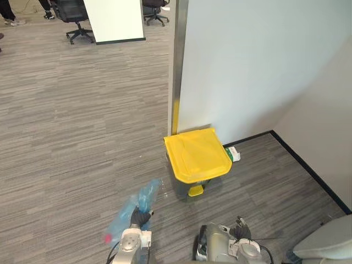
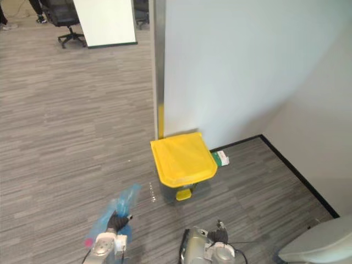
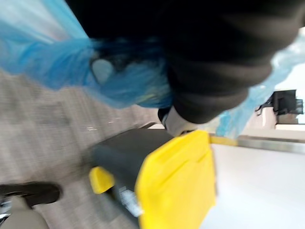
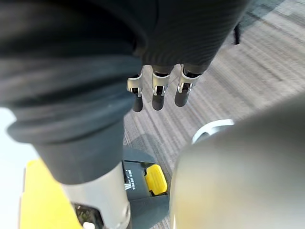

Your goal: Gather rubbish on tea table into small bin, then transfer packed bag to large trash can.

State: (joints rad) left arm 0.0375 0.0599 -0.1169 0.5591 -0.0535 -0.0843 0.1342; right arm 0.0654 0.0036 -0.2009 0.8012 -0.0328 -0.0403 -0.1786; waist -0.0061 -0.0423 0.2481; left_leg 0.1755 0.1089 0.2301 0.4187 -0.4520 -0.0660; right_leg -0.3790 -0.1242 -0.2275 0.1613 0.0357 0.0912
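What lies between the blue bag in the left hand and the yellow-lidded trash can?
Only bare grey floor. In the left eye view the blue bag, gripped by the left hand, hangs apart from the trash can.

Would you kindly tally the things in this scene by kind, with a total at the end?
yellow-lidded pedal bin: 1
blue rubbish bag: 1
green-and-white box: 1
office chairs: 2
white panel: 1
Total: 6
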